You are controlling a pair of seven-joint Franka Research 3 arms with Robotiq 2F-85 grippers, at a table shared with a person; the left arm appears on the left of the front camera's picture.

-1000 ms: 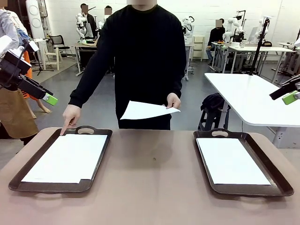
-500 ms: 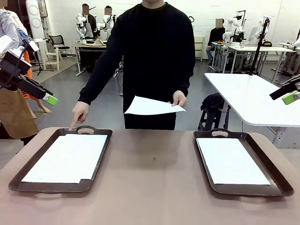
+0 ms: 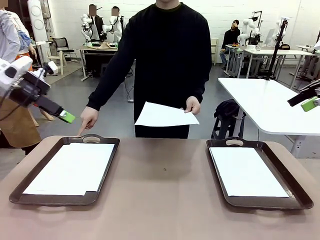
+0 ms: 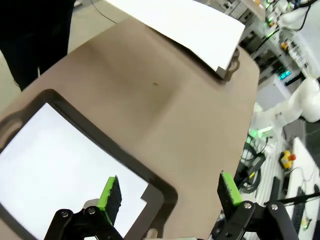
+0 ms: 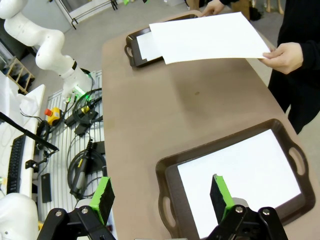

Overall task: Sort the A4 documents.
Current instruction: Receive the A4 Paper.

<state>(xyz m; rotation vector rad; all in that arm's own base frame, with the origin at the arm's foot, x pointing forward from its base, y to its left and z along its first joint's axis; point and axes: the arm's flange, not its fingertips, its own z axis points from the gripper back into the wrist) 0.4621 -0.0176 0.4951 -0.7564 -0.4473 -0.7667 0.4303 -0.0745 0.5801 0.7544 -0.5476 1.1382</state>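
Note:
Across the table a person holds one white A4 document (image 3: 165,116) in one hand, above the table's far edge. Their other hand (image 3: 88,120) points a finger at the far rim of the left tray (image 3: 107,172), where white sheets (image 3: 72,167) lie. Another sheet (image 3: 247,171) lies in the right tray (image 3: 295,187). My left gripper (image 3: 66,116) hangs open in the air beside the pointing hand; its wrist view shows the left gripper (image 4: 170,192) over the tray's sheet (image 4: 50,160). At the far right my right gripper (image 3: 310,103) is raised and open, and the right gripper (image 5: 162,195) holds nothing above the right tray's sheet (image 5: 240,175).
A brown tabletop (image 3: 162,195) lies bare between the two trays. A white table (image 3: 270,105) stands behind on the right. Other people and lab furniture are far in the background.
My left arm has swung right and down, closer to the person's pointing hand. The person has straightened a little, still holding the sheet and pointing. The right arm has not moved.

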